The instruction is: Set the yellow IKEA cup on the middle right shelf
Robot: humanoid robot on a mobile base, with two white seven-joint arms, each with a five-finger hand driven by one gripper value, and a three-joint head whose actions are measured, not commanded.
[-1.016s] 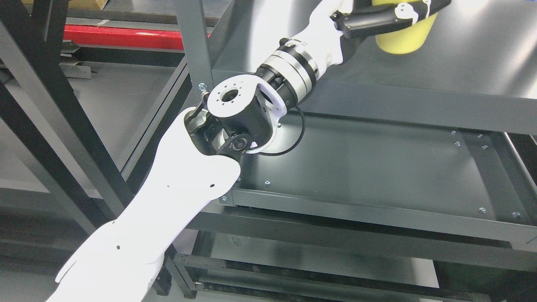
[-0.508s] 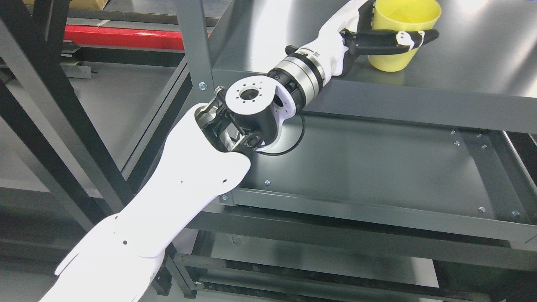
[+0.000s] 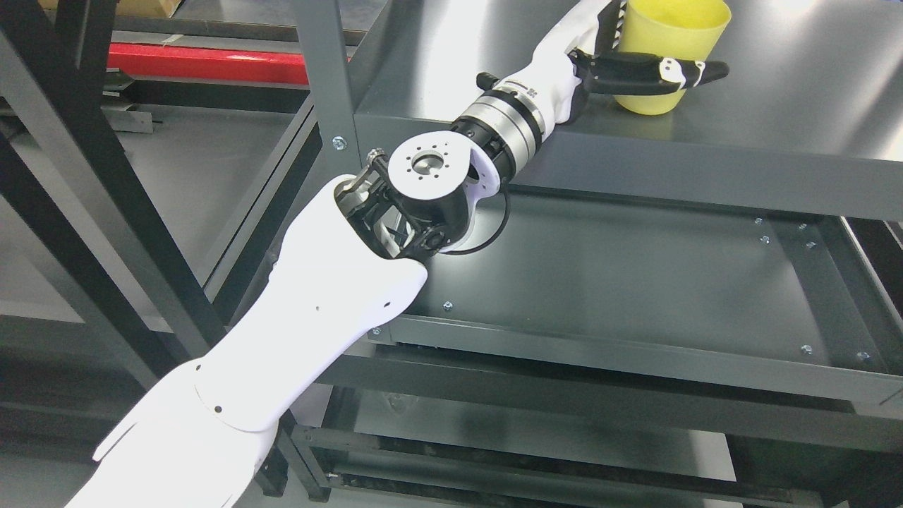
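Cup (image 3: 659,63) stands upright on the shelf (image 3: 776,106) near its front edge; you see your left hand (image 3: 635,67) letting go of its side.

Dark grey metal shelf unit (image 3: 741,173), seen from above | upper shelf: yellow cup (image 3: 667,60) upright on it, nr front edge | shelf below (image 3: 635,282): bare grey panel w/ small bolts at edges

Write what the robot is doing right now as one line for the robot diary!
left hand: letting go of yellow cup | cup: upright, base on grey shelf | right hand: not in view
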